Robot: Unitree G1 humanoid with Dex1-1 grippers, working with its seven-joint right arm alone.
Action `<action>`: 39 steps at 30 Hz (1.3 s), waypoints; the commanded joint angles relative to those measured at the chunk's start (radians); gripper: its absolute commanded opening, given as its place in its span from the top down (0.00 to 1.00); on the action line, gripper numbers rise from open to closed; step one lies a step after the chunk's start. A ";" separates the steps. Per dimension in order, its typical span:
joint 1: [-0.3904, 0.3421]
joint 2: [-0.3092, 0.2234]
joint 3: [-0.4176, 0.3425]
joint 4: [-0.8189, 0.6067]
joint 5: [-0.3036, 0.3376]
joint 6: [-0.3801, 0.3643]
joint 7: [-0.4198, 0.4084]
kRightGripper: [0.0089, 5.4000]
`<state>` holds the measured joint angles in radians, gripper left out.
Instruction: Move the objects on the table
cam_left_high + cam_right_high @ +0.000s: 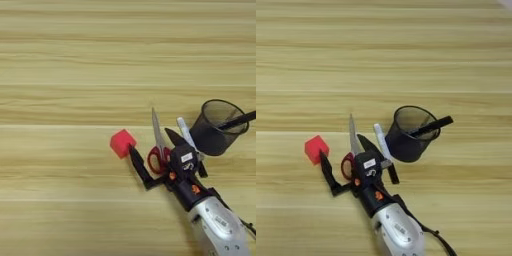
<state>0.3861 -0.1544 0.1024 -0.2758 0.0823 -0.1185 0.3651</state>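
Table [75, 60]: wide wooden top, mostly bare.
Mesh cup [408, 132]: black, upright at the right, one dark pen already leaning inside.
Right gripper [152, 152]: fingers spread wide over the scissors, gripping nothing.
Scissors [157, 137]: flat on the table, blade pointing away.
Marker [381, 140]: lying beside the cup.
Red cube [122, 143]: just left of the near fingertip.
Progress: I'd judge all three remain unmoved.

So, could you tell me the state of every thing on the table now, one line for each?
Small red cube: resting on the wooden table, beside one pincer finger.
Silver-bladed scissors with red handles: lying flat, blades closed, handles partly under the pincer.
Slim white marker: lying flat by the cup.
Black mesh cup: upright, holding a black pen.
Right pincer: open, over the scissors.
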 commanded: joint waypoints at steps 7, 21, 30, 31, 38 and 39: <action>-0.078 0.013 0.061 -0.004 -0.020 -0.029 -0.006 0.00; -0.156 0.021 0.097 0.074 -0.008 0.036 0.009 0.00; -0.190 0.019 0.099 0.118 -0.006 0.050 0.017 0.00; -0.195 0.020 0.100 0.121 -0.005 0.053 0.019 0.00; -0.214 0.027 0.099 0.156 0.002 0.062 0.030 0.00; -0.217 0.029 0.099 0.162 0.002 0.063 0.031 0.00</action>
<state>0.2160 -0.1348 0.2067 -0.0964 0.0678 -0.0486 0.4016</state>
